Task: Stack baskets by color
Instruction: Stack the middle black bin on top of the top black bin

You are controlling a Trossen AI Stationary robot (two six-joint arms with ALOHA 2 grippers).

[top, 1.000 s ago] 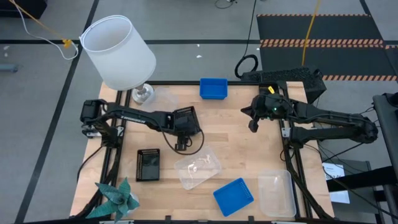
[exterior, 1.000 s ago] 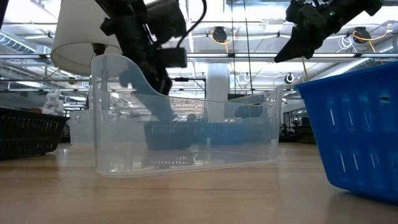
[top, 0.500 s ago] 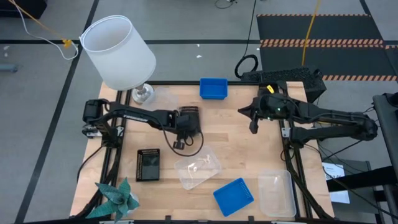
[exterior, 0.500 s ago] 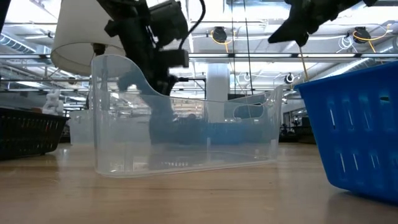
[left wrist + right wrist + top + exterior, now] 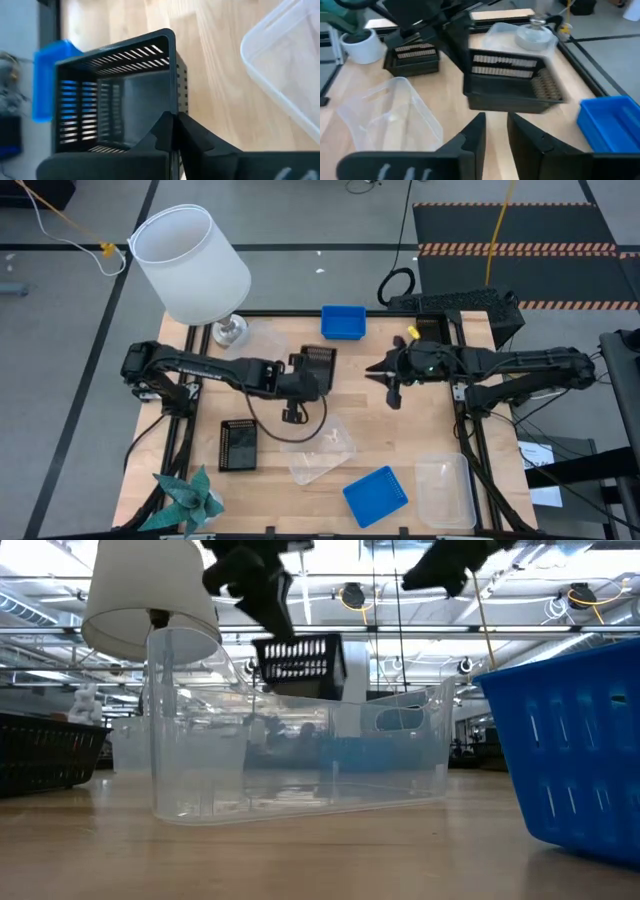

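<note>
A black slotted basket (image 5: 317, 364) is held clear of the table (image 5: 400, 435), its rim pinched by the closed left gripper (image 5: 173, 131); that lift is shown by the right wrist view and the low view, where the basket (image 5: 296, 659) hangs above a clear basket (image 5: 300, 755). The right gripper (image 5: 495, 131) is seen slightly parted, holding nothing, just beside it. The left fingertips are blocked in the high view.

Bright, even overhead light; both wrist views motion-blurred, low view backlit by ceiling lamps.
</note>
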